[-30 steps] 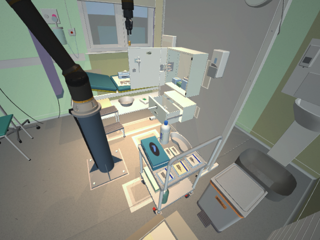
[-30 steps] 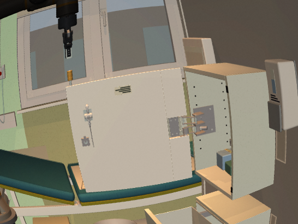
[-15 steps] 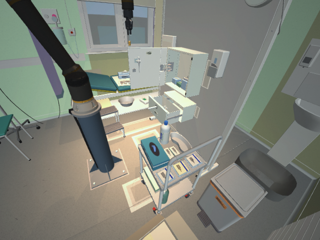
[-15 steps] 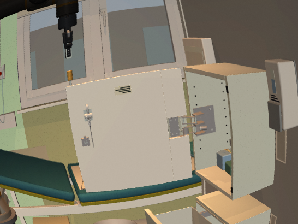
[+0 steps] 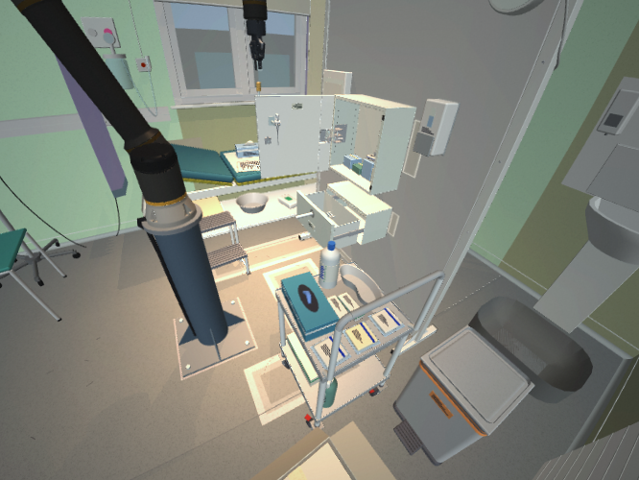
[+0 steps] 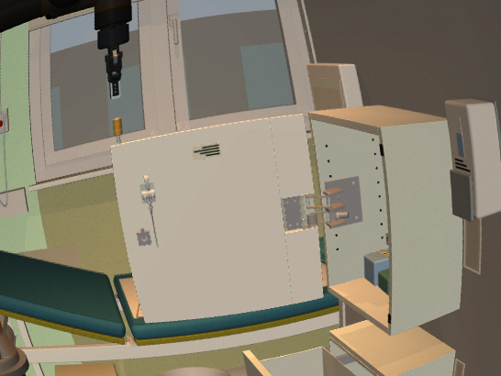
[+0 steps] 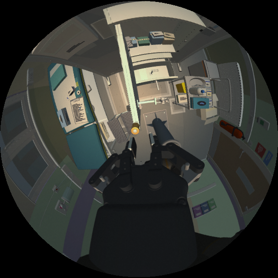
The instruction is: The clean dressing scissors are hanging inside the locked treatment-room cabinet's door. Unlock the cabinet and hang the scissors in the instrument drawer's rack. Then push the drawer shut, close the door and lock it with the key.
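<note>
The scissors [image 6: 149, 208] hang on the inner face of the cabinet door [image 6: 215, 215], which stands swung wide open from the wall cabinet [image 6: 390, 215]. A brass knob [image 6: 117, 124] sticks up from the door's top outer corner, and my gripper [image 6: 114, 89] hangs a short way above it, open and holding nothing. In the wrist camera the knob [image 7: 135, 129] sits just ahead of the fingers [image 7: 141, 144]. The instrument drawer [image 5: 335, 212] below the cabinet is pulled out. The brass knob is the key's head.
A steel bowl [image 5: 252, 202] rests on the counter left of the drawer. A teal treatment couch [image 6: 59, 298] runs behind the door. A trolley [image 5: 346, 330] with a bottle [image 5: 329, 264] and packets stands below the drawer, beside a waste bin [image 5: 464, 392].
</note>
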Available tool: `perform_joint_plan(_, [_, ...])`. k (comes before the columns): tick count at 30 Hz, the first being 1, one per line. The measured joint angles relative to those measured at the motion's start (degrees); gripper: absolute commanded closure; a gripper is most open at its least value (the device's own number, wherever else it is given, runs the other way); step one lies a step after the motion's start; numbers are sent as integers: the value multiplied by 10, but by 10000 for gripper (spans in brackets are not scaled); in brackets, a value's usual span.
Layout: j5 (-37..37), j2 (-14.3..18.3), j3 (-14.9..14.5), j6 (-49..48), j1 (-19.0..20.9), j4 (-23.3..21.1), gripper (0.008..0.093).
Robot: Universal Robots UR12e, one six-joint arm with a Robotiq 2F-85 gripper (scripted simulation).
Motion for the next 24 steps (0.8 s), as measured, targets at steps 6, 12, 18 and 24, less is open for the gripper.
perform_joint_plan(6, [0,0,0,0,0,0,654])
perform_joint_plan(12, [0,2,-2,-42,-41,-1,654])
perform_joint_plan(18, [0,15,-9,-109,-110,-5,654])
perform_joint_plan(24, [0,15,-9,-107,-111,-5,654])
